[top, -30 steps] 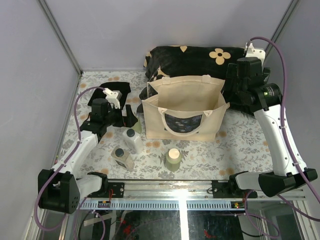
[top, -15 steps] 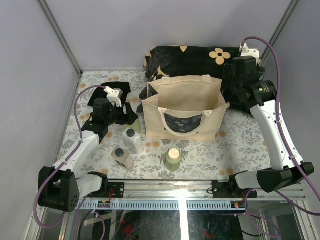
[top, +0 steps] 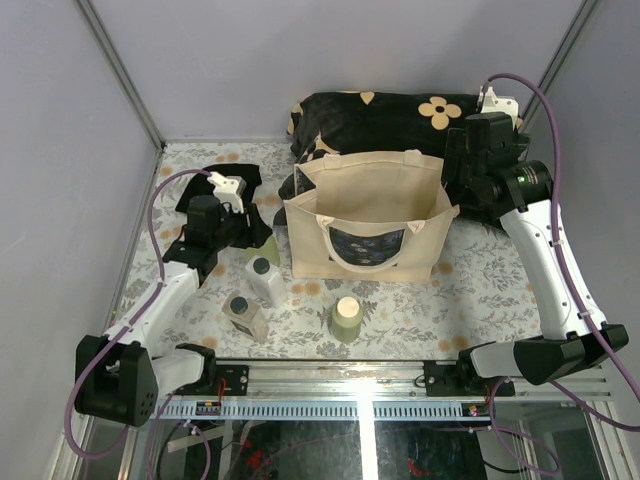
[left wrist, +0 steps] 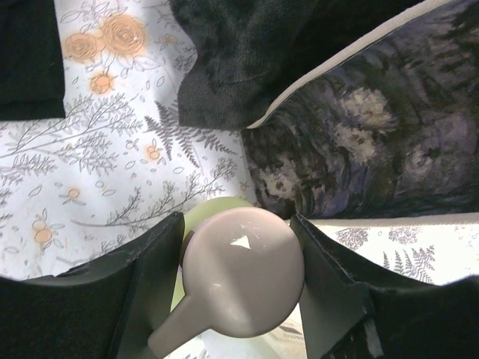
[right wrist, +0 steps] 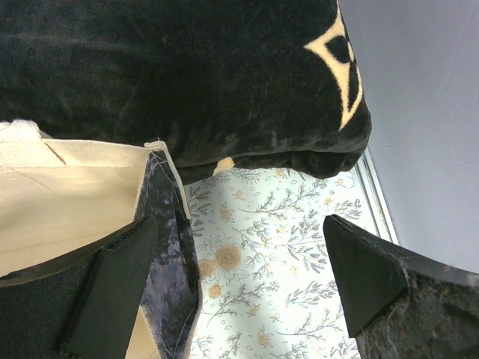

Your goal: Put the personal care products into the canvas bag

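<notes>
My left gripper (top: 256, 233) (left wrist: 236, 226) is shut on a pale green bottle (left wrist: 243, 273), its fingers pressing both sides of the beige round cap, just left of the canvas bag (top: 370, 195). The bag's dark floral panel (left wrist: 374, 142) fills the upper right of the left wrist view. A white bottle with a dark cap (top: 265, 280), a squat tan bottle (top: 243, 312) and a second pale green bottle (top: 347, 318) stand on the table in front. My right gripper (top: 468, 195) (right wrist: 239, 280) is open at the bag's right edge (right wrist: 161, 247), holding nothing.
A black cushion with beige flowers (top: 390, 115) (right wrist: 187, 67) lies right behind the bag. A black cloth (top: 225, 185) (left wrist: 26, 52) lies at the back left. Grey walls close in the flowered table (top: 480, 290) on three sides.
The left jaws have closed in from wide open onto the pale green bottle's cap. The right arm shifted slightly a second ago and has since held still.
</notes>
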`<state>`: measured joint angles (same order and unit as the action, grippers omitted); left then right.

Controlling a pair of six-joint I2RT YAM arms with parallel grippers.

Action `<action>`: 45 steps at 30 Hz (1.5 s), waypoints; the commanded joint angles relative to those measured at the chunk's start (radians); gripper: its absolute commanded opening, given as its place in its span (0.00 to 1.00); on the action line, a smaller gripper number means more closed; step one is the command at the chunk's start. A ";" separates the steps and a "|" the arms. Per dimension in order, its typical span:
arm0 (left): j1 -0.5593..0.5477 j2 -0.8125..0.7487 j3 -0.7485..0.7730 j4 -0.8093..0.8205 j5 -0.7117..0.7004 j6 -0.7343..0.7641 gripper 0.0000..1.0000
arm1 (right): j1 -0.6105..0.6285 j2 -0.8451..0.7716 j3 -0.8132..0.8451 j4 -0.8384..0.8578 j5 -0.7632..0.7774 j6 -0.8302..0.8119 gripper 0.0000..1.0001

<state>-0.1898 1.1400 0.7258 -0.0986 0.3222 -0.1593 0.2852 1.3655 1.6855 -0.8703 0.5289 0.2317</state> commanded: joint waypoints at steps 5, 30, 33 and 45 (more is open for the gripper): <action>-0.004 -0.050 0.089 -0.082 -0.071 0.014 0.00 | 0.004 -0.005 0.022 0.020 -0.022 -0.019 1.00; -0.006 0.091 0.927 -0.425 -0.182 0.083 0.00 | 0.004 -0.050 -0.082 0.003 -0.266 0.027 0.96; -0.006 0.114 1.013 -0.443 -0.177 0.089 0.00 | 0.005 -0.049 -0.141 0.032 -0.292 0.034 0.91; -0.017 0.142 1.126 -0.387 -0.030 0.024 0.00 | 0.005 0.001 -0.196 0.072 -0.288 0.031 0.17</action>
<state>-0.1913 1.3060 1.8130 -0.6640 0.2127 -0.1032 0.2863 1.3666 1.4776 -0.8341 0.2226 0.2684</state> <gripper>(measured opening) 0.514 0.257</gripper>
